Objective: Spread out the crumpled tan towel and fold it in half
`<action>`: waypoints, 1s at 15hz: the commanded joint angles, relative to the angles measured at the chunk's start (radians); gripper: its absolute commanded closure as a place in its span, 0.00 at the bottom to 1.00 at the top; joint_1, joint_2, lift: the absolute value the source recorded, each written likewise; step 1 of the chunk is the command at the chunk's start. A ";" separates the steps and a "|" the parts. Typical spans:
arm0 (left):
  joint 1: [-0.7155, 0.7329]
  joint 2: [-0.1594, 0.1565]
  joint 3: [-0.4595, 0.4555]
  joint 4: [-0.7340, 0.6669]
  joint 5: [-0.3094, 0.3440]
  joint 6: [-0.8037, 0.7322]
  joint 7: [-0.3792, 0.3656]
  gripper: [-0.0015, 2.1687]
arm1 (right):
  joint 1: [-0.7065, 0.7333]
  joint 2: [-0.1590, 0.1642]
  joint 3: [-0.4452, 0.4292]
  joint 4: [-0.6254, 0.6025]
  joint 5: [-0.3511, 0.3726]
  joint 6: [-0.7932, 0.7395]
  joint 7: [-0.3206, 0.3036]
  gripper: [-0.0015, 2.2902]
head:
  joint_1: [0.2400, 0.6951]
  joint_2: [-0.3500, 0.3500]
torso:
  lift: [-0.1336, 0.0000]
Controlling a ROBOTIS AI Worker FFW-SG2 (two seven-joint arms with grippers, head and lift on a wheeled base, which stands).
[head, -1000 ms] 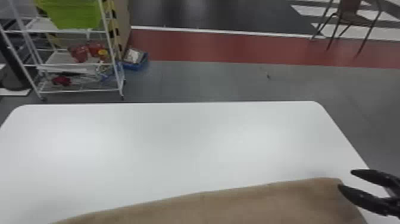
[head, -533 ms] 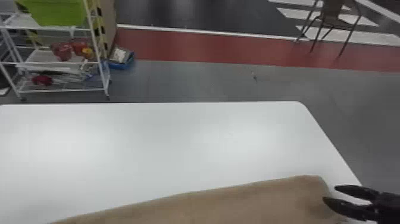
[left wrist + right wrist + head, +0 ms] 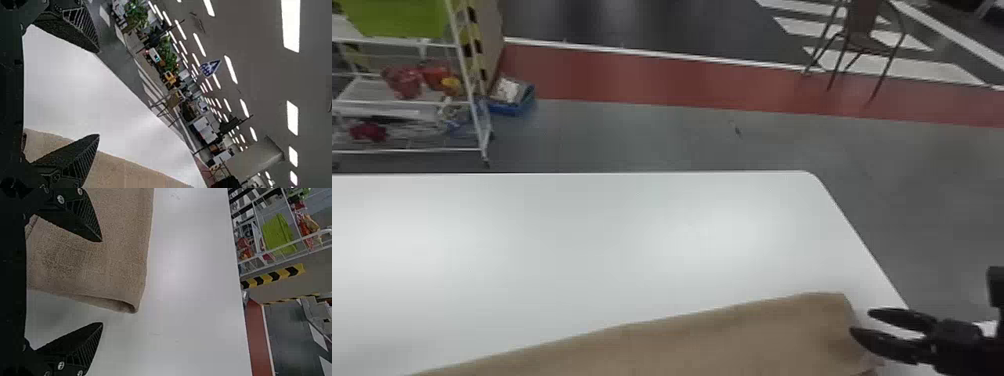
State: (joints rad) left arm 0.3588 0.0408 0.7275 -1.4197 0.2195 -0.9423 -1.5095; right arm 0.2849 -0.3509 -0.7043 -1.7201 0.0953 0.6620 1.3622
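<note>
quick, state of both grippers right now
Left gripper: open, nothing between its fingers.
Right gripper: open, holding nothing, by the right end of the towel.

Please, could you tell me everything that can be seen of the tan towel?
The towel is plain tan, with a soft-looking, fuzzy weave. It lies mostly flat on the white table, its far edge slanting nearer the robot toward the left. At its right end, one border curls up slightly beside a corner. The open right gripper is at that end; whether it touches the cloth, I cannot tell.
</note>
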 commanded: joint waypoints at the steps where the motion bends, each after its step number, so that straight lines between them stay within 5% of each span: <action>1: 0.017 0.001 -0.003 -0.088 -0.028 0.307 -0.035 0.06 | 0.002 0.000 -0.014 -0.003 0.000 0.000 0.005 0.06 | 1.00 0.14 | 0.10; 6: 0.054 0.004 0.000 -0.280 -0.109 0.733 -0.071 0.06 | 0.003 -0.002 -0.017 -0.001 0.001 -0.012 0.005 0.06 | 1.00 0.10 | 0.10; 15: 0.052 0.024 -0.080 -0.347 -0.330 0.972 -0.071 0.07 | 0.010 -0.002 -0.018 0.008 -0.002 -0.040 0.005 0.06 | 1.00 0.08 | 0.10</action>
State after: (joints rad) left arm 0.4124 0.0618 0.6573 -1.7628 -0.0819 0.0116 -1.5708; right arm 0.2935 -0.3528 -0.7221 -1.7140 0.0935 0.6286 1.3622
